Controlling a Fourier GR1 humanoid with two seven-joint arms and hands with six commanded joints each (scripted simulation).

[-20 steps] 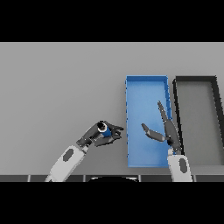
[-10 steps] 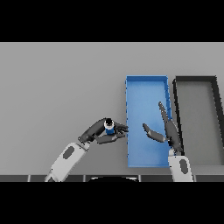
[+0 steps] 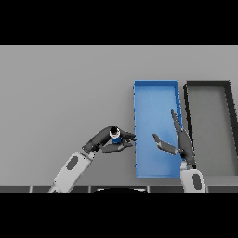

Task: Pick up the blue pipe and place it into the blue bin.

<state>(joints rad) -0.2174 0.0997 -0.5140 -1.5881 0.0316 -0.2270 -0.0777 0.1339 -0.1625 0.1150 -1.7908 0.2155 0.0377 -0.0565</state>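
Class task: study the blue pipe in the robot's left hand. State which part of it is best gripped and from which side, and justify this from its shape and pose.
Grip the blue pipe around its short round body, from its left, as the left hand does: fingers and thumb curl round it, leaving the pale end facing up. The blue bin lies just to its right. The right hand hangs open over the bin.

- A plain grey table (image 3: pixel 60 93) fills the view, evenly lit.
- A black bin (image 3: pixel 231 130) sits at its right side.
- No walls or windows show.

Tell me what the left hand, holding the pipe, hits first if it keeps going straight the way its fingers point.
Probably the near left wall of the blue bin: the left hand with the blue pipe points right at it; height unclear.
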